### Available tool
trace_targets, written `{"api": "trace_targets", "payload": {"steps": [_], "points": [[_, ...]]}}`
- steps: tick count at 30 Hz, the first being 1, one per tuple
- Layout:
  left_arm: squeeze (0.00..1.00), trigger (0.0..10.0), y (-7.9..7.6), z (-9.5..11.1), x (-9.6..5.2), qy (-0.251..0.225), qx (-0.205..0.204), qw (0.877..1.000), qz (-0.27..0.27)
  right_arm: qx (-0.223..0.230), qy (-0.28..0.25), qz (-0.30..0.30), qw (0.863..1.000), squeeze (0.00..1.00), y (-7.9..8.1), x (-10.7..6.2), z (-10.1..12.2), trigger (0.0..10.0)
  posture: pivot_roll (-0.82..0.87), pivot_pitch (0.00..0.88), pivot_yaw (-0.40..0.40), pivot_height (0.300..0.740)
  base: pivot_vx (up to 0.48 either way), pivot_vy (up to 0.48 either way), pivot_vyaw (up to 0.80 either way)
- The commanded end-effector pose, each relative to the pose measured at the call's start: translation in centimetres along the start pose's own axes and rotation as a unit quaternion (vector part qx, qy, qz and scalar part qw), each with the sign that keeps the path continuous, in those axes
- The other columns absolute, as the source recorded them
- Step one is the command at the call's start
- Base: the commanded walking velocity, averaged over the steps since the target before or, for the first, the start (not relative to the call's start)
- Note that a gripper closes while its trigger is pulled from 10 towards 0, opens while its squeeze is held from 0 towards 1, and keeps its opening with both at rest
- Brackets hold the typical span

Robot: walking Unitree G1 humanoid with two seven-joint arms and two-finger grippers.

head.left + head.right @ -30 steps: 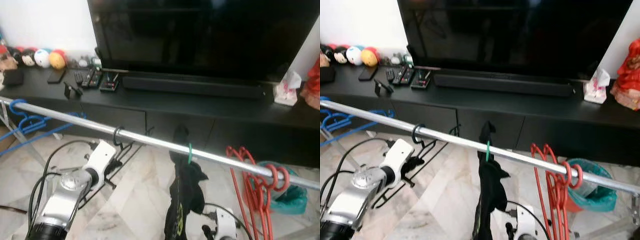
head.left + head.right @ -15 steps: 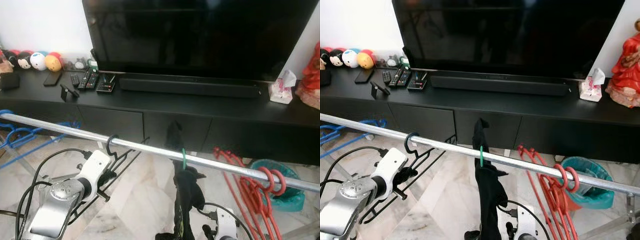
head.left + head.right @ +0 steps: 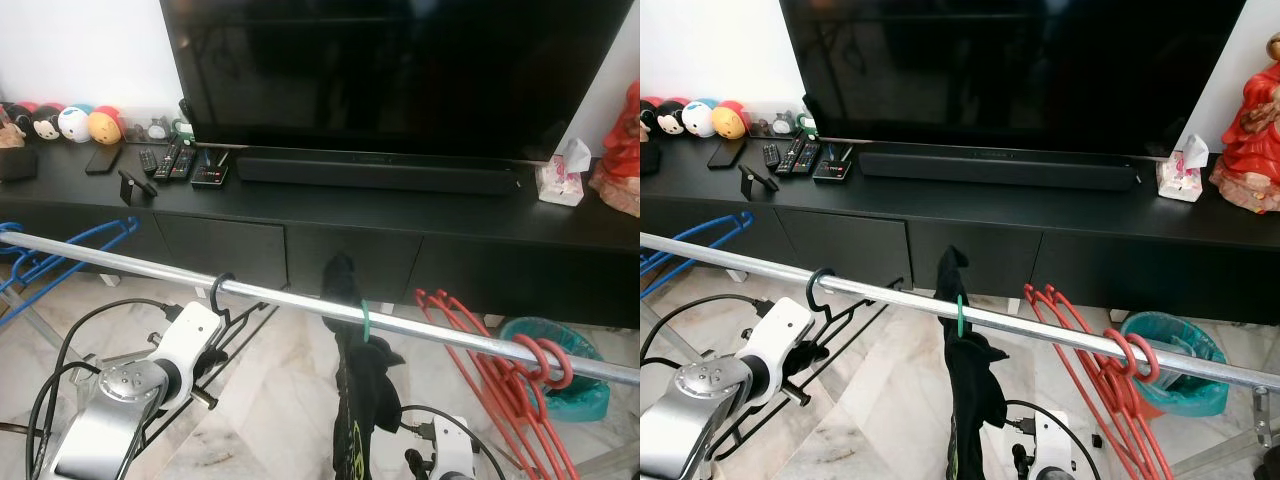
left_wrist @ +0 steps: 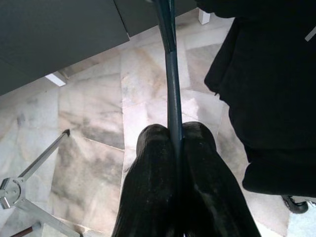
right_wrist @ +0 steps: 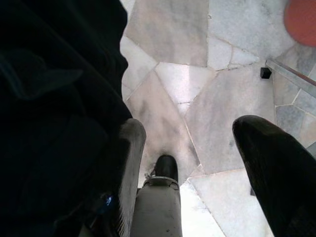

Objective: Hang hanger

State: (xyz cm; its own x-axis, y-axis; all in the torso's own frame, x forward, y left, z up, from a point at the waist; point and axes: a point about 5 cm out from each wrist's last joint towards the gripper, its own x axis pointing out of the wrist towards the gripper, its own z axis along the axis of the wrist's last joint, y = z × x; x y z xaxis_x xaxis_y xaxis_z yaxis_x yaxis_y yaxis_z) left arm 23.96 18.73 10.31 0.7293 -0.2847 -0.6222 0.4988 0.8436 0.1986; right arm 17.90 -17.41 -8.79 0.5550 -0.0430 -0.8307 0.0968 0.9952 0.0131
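Lower left gripper (image 4: 175,143) (gripping black hanger (image 3: 222,300))

A large dark television (image 3: 400,75) stands on a long black cabinet (image 3: 330,225); plush toys (image 3: 60,122) at far left, what may be remotes (image 3: 175,162) beside them, tissue pack (image 3: 562,175) at right

Silver, brushed-metal left arm (image 3: 110,420) at lower left of the left eye view, round joint cap with small dark screws, capped by a white rounded wrist block (image 3: 190,335). Black cables (image 3: 60,380) looped beside it. White right wrist housing (image 3: 450,462) at bottom centre-right, trailing thin black wire. Long, rounded, matte black fingers (image 4: 153,197) with faintly speckled surface, lower middle of the left wrist view.
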Motion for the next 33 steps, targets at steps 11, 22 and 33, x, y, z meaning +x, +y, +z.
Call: {"api": "trace_targets", "payload": {"steps": [11, 22, 33], "points": [[0.0, 10.0, 0.2, -3.0, 1.1, 0.019, -0.04, 0.996, 0.073, 0.007, 0.002, -0.001, 1.0, 0.0, 0.0, 0.0, -0.2, 10.0, 0.02, 0.0, 0.005, 0.74, 0.0, 0.0, 0.0], [1.0, 10.0, 0.4, -2.1, 1.1, -0.044, -0.056, 0.992, 0.103, 0.005, 0.002, -0.001, 1.0, 0.0, -0.1, 0.0, -0.2, 10.0, 0.03, 0.0, -0.003, 0.74, 0.0, 0.0, 0.0], [1.0, 10.0, 0.1, -0.7, 0.3, -0.087, -0.05, 0.993, 0.056, 0.005, 0.001, -0.001, 1.0, 0.0, -0.1, 0.0, -0.2, 10.0, 0.03, 0.0, -0.003, 0.74, 0.0, 0.0, 0.0]]}}
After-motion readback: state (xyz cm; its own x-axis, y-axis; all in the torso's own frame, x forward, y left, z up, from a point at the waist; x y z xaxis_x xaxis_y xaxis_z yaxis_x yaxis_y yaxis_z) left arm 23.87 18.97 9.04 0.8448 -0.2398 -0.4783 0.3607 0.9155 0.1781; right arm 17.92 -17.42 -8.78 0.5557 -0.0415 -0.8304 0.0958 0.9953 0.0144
